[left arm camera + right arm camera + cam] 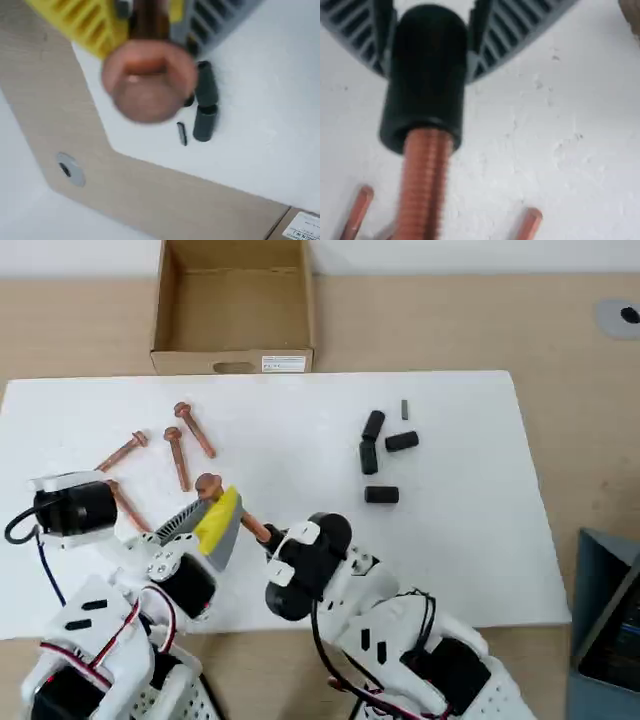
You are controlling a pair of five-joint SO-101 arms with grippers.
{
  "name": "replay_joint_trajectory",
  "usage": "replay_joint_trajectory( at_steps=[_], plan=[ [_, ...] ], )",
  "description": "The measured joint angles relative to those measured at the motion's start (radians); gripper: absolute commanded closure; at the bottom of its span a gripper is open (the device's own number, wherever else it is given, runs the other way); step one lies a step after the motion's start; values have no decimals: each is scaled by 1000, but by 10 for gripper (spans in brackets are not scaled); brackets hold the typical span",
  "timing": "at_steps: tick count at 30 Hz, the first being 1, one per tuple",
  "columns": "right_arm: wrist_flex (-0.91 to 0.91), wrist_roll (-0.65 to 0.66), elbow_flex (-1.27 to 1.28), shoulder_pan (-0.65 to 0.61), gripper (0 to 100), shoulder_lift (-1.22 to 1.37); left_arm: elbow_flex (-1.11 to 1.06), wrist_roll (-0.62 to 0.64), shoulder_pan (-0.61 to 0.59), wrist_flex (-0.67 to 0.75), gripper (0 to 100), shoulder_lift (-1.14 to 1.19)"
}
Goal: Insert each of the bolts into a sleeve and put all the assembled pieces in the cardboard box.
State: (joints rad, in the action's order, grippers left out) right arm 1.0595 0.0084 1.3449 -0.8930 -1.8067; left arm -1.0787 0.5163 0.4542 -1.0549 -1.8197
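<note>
left hand (150, 20) is clamped on the copper threaded bolt (150, 82), right hand (430, 30) pinches the black cylindrical sleeve (425, 85) partway over it, so any tilt could jam the threads

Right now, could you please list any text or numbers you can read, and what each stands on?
White label on the cardboard box front wall: too small to read.
Label corner in the left wrist view: cut off and blurred, unreadable.
No other text.

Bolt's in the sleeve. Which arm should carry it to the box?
Probably left. The left gripper holds the bolt and sits nearer the box; the right gripper, on the sleeve, sits farther off.
</note>
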Motion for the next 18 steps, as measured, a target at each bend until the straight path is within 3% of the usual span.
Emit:
replay_joint_trajectory(
  at_steps=[18],
  plan=[
    [-2, 0, -2, -2, 989, 0, -43, 0, -43, 51, 998, 0]
  ],
)
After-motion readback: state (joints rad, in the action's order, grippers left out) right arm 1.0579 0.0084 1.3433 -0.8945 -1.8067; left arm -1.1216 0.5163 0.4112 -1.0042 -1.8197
